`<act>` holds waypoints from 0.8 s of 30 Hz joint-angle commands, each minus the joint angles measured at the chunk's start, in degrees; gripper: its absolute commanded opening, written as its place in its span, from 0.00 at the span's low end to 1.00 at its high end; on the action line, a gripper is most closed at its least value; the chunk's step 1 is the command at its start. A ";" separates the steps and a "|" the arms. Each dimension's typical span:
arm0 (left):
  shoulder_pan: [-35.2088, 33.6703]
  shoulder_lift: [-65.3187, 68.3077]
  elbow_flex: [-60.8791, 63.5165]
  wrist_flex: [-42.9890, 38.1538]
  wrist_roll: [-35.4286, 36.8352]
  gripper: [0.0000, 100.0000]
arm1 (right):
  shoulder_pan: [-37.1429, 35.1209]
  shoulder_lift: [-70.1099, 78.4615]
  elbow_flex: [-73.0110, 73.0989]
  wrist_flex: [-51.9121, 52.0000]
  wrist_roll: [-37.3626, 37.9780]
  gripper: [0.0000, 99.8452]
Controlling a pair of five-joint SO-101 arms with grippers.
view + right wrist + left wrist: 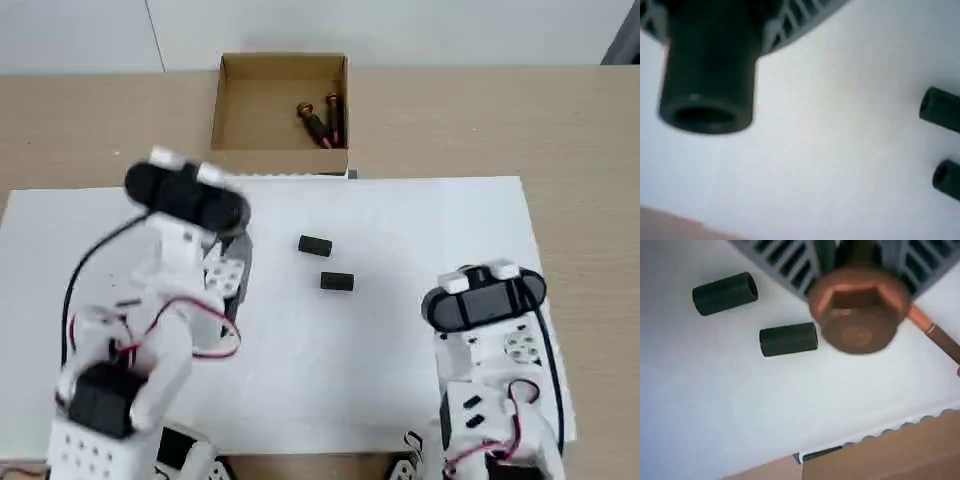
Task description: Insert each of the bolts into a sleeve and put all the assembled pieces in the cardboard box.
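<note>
Now left gripper [852, 252] grips bolt [856, 315]; right gripper [715, 20] holds sleeve [707, 80].

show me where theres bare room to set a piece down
Widest bare patch: the white sheet between the two loose sleeves and the right arm, running down to the near edge. The cardboard box's left half is bare too. Crowded: beside the left arm, and the box's right side, where the assembled pieces lie.

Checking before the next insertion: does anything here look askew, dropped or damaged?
Nothing stands out. Two loose sleeves lie apart on the white sheet, two assembled pieces lie inside the cardboard box, and the arms hold a bolt and a sleeve.
</note>
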 commanded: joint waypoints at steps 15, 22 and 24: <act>0.26 -26.73 22.11 -9.23 20.13 0.00 | -24.22 -1.10 17.05 -21.05 -9.23 0.00; 0.26 -36.31 32.22 -18.81 29.36 0.00 | -34.07 -1.10 25.14 -30.73 -9.58 0.00; 0.26 -36.31 34.07 -21.54 30.51 0.00 | -36.53 -1.10 26.81 -31.96 -9.76 0.00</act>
